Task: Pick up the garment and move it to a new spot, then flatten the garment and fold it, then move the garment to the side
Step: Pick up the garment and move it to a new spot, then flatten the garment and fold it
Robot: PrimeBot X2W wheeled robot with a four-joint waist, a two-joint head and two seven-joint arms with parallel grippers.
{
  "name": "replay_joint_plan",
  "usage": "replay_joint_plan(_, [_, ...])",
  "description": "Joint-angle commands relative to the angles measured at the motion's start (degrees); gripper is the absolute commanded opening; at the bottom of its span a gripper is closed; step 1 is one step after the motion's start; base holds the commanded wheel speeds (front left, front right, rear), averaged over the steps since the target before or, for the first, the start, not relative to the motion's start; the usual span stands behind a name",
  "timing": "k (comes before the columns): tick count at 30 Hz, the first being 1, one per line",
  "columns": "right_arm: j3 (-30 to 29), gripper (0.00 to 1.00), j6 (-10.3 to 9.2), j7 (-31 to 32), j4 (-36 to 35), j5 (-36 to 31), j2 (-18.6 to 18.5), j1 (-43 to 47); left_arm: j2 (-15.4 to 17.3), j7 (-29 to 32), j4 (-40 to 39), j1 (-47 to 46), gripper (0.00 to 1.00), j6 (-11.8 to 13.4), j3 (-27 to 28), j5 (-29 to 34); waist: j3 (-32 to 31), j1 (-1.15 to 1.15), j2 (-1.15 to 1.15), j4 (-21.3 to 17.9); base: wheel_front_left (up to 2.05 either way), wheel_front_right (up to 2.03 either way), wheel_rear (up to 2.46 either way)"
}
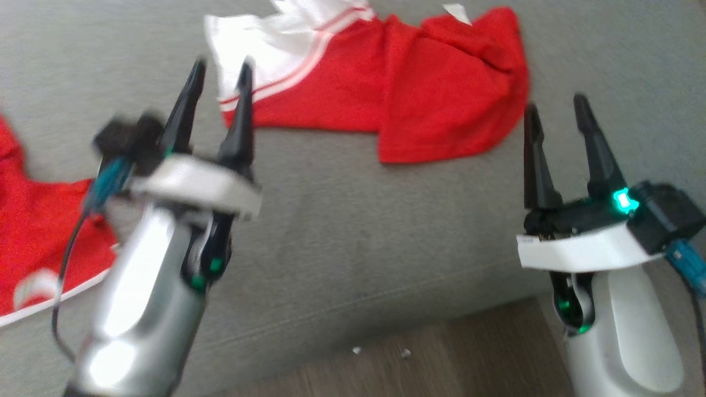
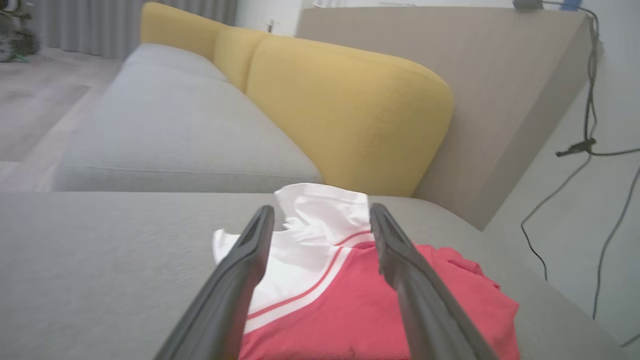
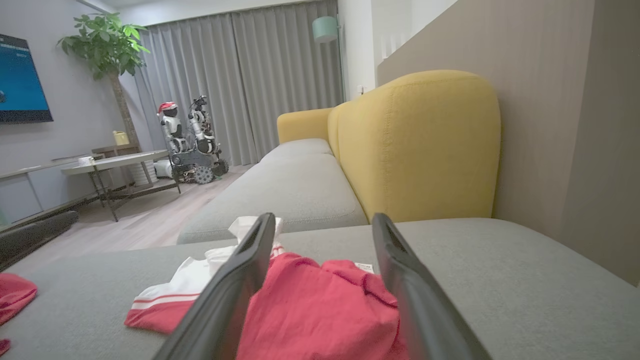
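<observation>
The garment (image 1: 386,82) is red with a white, red-striped part at its left end. It lies bunched and folded over on the grey sofa cushion (image 1: 353,231), at the top middle of the head view. My left gripper (image 1: 220,69) is open, nothing between its fingers, its tips just over the garment's white end. My right gripper (image 1: 555,107) is open and empty beside the garment's right edge. In the left wrist view the garment (image 2: 340,300) lies just beyond my open left gripper (image 2: 320,215). In the right wrist view the garment (image 3: 320,310) lies beyond my open right gripper (image 3: 324,220).
A second red cloth (image 1: 33,231) lies at the cushion's left edge. The yellow backrest (image 2: 350,115) rises behind the garment, beside a wooden panel (image 2: 475,75) with hanging cables (image 2: 585,145). Wood floor (image 1: 441,358) starts at the cushion's near edge. A table (image 3: 115,162) and another robot (image 3: 190,140) stand far off.
</observation>
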Motion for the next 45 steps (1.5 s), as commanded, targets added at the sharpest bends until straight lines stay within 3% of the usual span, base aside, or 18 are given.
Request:
replay_joint_plan(1, [0.43,1.00,0.42,-0.38,-1.09,-0.63,0.09,0.99,0.54,-0.29,-5.07,2.26,1.00,-0.63,4.65,0.92,-3.60,0.00,0.00,3.98,0.00,0.00,0.00])
replay_joint_plan(8, [-1.48,1.00,0.42,-0.38,0.82,-1.43,0.09,3.31,-3.64,-0.30,-12.15,16.66,1.00,-3.64,13.20,4.14,-5.01,0.00,0.00,6.41,0.00,0.00,0.00])
replay_joint_plan(16, [0.03,1.00,0.42,0.84,4.90,-4.23,0.09,1.98,-6.35,-0.30,-12.52,17.71,1.00,-6.93,15.69,7.00,-4.54,0.00,0.00,8.48,0.00,0.00,0.00])
replay_joint_plan(22, [2.25,1.00,0.42,4.70,12.25,-5.52,0.09,-2.10,-6.90,-0.30,-12.19,17.07,1.00,-8.12,15.69,7.75,-3.19,0.00,0.00,10.78,0.00,0.00,0.00])
replay_joint_plan(30, [-0.21,1.00,0.42,9.39,21.71,-6.67,0.09,-6.53,-6.96,-0.30,-11.98,16.28,1.00,-6.89,12.65,4.17,-1.08,0.00,0.00,15.35,0.00,0.00,0.00])
replay_joint_plan(45, [-4.78,1.00,0.42,7.69,31.52,-7.97,0.10,-10.45,-6.97,-0.30,-12.49,14.74,1.00,-5.31,9.41,3.78,0.79,0.00,0.00,19.15,0.00,0.00,0.00])
